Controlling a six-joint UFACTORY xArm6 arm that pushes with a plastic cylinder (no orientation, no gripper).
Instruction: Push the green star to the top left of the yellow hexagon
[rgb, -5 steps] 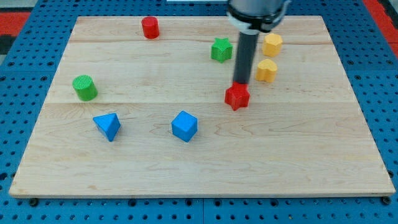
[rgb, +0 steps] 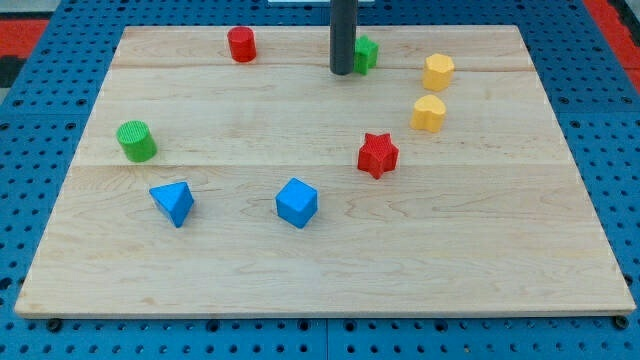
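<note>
The green star (rgb: 366, 53) sits near the tabletop's (rgb: 320, 260) top edge, left of and slightly above the yellow hexagon (rgb: 438, 72). My tip (rgb: 342, 72) rests against the star's left side, partly hiding it. The end effector is a bare rod, grasping nothing. The red star (rgb: 378, 154) lies well below.

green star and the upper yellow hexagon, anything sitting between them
Nothing: in the camera view only bare wooden board lies between the green star and the upper yellow hexagon. My tip is at the star's opposite, left side.
</note>
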